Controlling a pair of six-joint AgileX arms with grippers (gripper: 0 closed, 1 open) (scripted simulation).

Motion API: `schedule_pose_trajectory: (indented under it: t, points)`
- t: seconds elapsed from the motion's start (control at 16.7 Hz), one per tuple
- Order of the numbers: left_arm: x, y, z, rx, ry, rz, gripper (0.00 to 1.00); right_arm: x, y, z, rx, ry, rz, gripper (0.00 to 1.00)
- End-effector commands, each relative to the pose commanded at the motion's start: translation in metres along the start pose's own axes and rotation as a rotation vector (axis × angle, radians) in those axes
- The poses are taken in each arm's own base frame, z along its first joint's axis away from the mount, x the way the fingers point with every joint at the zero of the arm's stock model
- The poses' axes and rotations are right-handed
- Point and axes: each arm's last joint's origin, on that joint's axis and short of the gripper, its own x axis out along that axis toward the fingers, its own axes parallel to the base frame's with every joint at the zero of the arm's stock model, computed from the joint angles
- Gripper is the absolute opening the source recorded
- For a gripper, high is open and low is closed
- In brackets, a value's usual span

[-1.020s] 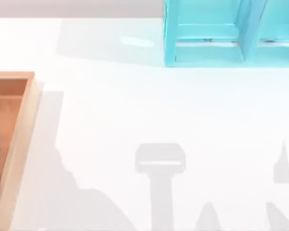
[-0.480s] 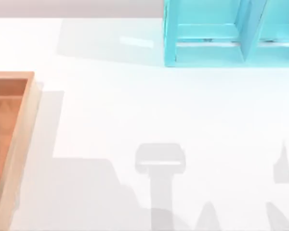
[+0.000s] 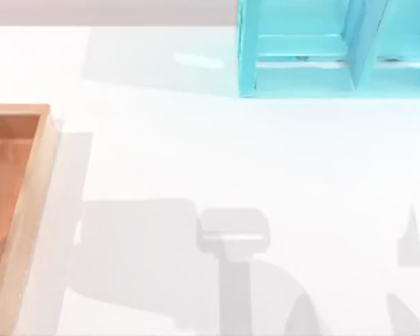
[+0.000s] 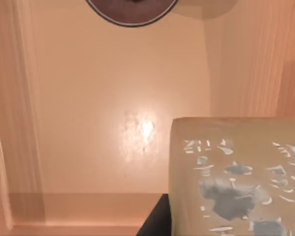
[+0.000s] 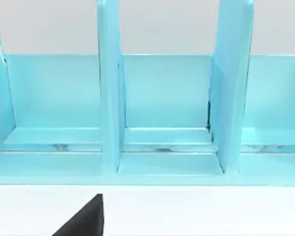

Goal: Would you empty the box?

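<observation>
white table (image 3: 196, 154), turquoise shelf unit (image 3: 301, 70) at its far edge.

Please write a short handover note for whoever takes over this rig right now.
Left gripper: its wrist camera looks down into the shallow wooden box with reddish-orange floor at the table's left edge.
Held above the box: a tan block with grey-white speckles. Still inside: a dark round object, partly in view.
Right arm: parked facing the turquoise-blue shelf unit at the far right.
Done: nothing set out on the white table.
Left: empty the box.
</observation>
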Motion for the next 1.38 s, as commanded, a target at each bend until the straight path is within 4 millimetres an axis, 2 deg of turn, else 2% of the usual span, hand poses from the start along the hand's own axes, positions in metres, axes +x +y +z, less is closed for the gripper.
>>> schedule_pose_trajectory:
  t: [0.18, 0.3, 0.42, 0.6, 0.72, 0.84, 1.14, 1.38]
  points:
    - [0.008, -0.044, 0.054, 0.001, 0.002, 0.001, 0.0, 0.0, 0.0, 0.0, 0.0, 0.0, 0.0, 1.0]
    - [0.021, -0.089, 0.09, 0.002, 0.001, 0.002, 0.0, 0.0, 0.0, 0.0, 0.0, 0.0, 0.0, 1.0]
    - [0.039, -0.145, 0.116, 0.003, 0.0, 0.003, 0.0, 0.0, 0.0, 0.0, 0.0, 0.0, 0.0, 1.0]
    - [0.068, -0.225, 0.132, 0.002, -0.001, 0.006, 0.0, 0.0, 0.0, 0.0, 0.0, 0.0, 0.0, 1.0]
    - [0.082, -0.26, 0.134, 0.001, -0.007, 0.006, 0.0, 0.0, 0.0, 0.0, 0.0, 0.0, 0.0, 1.0]
    - [0.087, -0.274, 0.133, 0.001, -0.01, 0.005, 0.0, 0.0, 0.0, 0.0, 0.0, 0.0, 0.0, 1.0]
    - [0.088, -0.273, 0.133, 0.001, -0.006, 0.005, 0.0, 0.0, 0.0, 0.0, 0.0, 0.0, 0.0, 1.0]
    - [0.112, -0.274, 0.134, 0.001, -0.012, 0.003, 0.0, 0.0, 0.0, 0.0, 0.0, 0.0, 0.0, 1.0]
